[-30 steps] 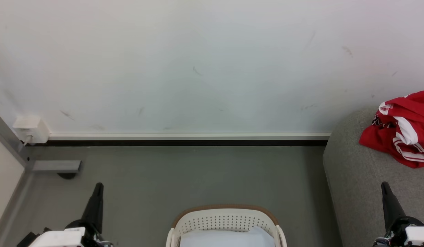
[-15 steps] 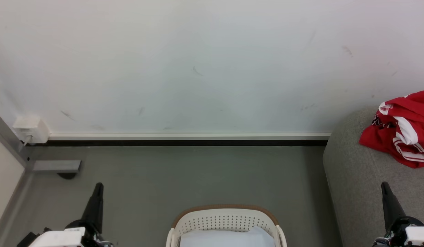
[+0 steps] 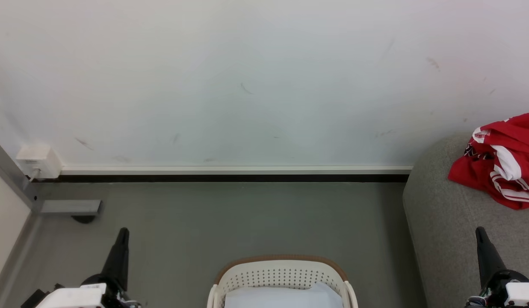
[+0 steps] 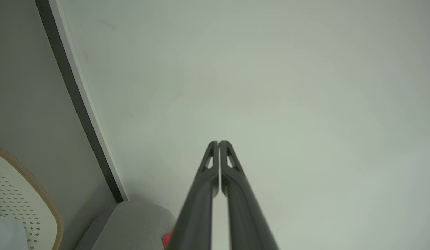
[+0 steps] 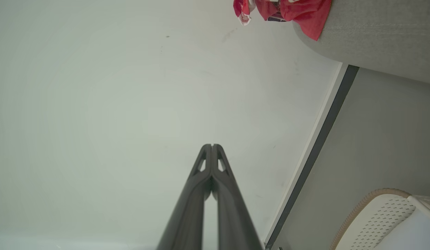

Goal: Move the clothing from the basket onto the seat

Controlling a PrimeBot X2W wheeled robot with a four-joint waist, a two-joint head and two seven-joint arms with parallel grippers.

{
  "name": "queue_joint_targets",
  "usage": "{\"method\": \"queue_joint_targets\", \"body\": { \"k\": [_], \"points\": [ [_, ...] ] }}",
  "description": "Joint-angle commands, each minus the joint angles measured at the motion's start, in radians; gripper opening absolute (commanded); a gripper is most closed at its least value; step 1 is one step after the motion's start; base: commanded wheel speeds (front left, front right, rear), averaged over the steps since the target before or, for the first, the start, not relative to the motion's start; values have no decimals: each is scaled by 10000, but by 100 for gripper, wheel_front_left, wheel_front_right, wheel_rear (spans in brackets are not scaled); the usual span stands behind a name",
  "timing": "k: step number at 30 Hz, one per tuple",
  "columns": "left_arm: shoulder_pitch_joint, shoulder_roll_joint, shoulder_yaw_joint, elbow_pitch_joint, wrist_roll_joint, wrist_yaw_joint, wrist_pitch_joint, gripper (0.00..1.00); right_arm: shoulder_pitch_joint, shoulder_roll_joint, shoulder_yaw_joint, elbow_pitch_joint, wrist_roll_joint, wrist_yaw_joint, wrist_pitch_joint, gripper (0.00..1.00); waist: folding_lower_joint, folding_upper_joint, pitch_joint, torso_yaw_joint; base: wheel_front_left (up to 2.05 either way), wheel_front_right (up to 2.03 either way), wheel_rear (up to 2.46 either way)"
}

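The clothing (image 3: 503, 164), a crumpled red jersey with white stripes, lies on the grey seat (image 3: 444, 222) at the right edge of the head view; it also shows on the seat (image 5: 374, 31) as clothing (image 5: 287, 10) in the right wrist view. The cream basket (image 3: 281, 278) with its brown rim stands on the floor at bottom centre, a pale surface inside it. My left gripper (image 3: 121, 234) is shut and empty at lower left, its fingertips touching (image 4: 218, 143). My right gripper (image 3: 480, 233) is shut and empty over the seat's front, fingertips together (image 5: 211, 146).
A white wall with a baseboard (image 3: 234, 171) faces me across the grey floor. A white socket box (image 3: 38, 161) and a metal frame foot (image 3: 69, 207) sit at far left. The basket (image 4: 23, 205) and the seat's corner (image 4: 131, 222) show in the left wrist view.
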Motion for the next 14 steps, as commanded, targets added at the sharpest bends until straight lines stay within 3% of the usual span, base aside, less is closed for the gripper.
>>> {"method": "queue_joint_targets", "body": {
  "k": [1, 14],
  "points": [
    [-75, 21, 22, -24, -135, -68, 36, 0, -130, -71, -35, 25, 15, -21, 28, 0, 0, 0, 0, 0, 0, 0, 0],
    [-75, 21, 22, -24, -136, -68, 35, 0, -130, -71, -35, 25, 15, -21, 28, 0, 0, 0, 0, 0, 0, 0, 0]
  ]
}}
